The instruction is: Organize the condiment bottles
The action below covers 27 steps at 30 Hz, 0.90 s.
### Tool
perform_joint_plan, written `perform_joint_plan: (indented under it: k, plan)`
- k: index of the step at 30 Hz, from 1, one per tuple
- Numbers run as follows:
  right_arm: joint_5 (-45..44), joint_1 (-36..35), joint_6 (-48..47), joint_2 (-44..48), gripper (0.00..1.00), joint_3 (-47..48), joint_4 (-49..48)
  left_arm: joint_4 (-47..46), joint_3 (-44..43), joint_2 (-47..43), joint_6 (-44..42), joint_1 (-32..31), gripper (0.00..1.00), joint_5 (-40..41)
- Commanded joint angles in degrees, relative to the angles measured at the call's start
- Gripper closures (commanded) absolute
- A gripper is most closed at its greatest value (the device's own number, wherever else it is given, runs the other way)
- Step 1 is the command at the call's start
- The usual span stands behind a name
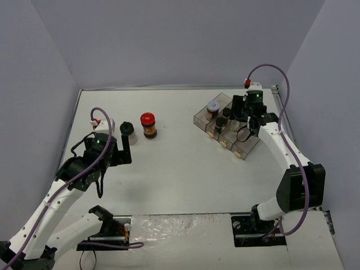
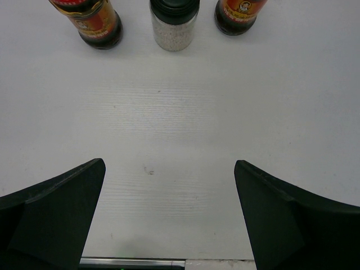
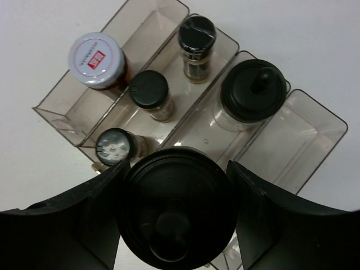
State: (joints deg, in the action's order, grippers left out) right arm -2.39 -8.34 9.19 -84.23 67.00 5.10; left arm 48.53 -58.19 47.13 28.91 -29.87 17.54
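My right gripper (image 1: 246,133) is shut on a jar with a wide black lid (image 3: 177,211) and holds it over the near end of the clear compartment tray (image 1: 201,116). The tray holds a white-lidded jar (image 3: 97,60), two small black-capped jars (image 3: 149,91) (image 3: 197,35), a wide black-lidded jar (image 3: 253,91) and a clear-topped shaker (image 3: 114,146). My left gripper (image 2: 169,166) is open and empty, high over the table. Ahead of it stand a black-capped jar of white grains (image 2: 174,25) and two red-labelled dark jars (image 2: 94,23) (image 2: 239,14). The top view shows the black-capped jar (image 1: 127,133) and a red-capped jar (image 1: 148,125).
The tray sits at the far right by the table's right edge (image 1: 284,126). Grey walls close in the back and both sides. A strip of foil-like covering (image 1: 180,228) lies between the arm bases at the near edge.
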Motion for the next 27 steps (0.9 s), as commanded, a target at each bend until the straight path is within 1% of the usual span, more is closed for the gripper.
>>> perform_joint_plan:
  k: [1, 8, 16, 27]
  plan:
    - [-2.78, 1.75, 1.27, -0.12, 1.0, 0.08, -6.11, -2.38, -0.48, -0.95, -0.33, 0.6, 0.03, -0.31]
    - [-4.28, 2.27, 0.9, -3.0, 1.0, -3.41, -11.57, -0.35, 0.11, -3.12, 0.65, 0.59, 0.03, 0.3]
    - [-6.31, 2.45, -0.22, -4.73, 1.0, -6.18, -19.96, 1.12, 0.27, -4.16, 1.42, 0.6, 0.03, 1.01]
    - [-6.38, 2.86, -0.11, -9.55, 1.0, -7.83, -26.14, 2.93, 0.77, -5.96, 2.18, 0.51, 0.03, 1.85]
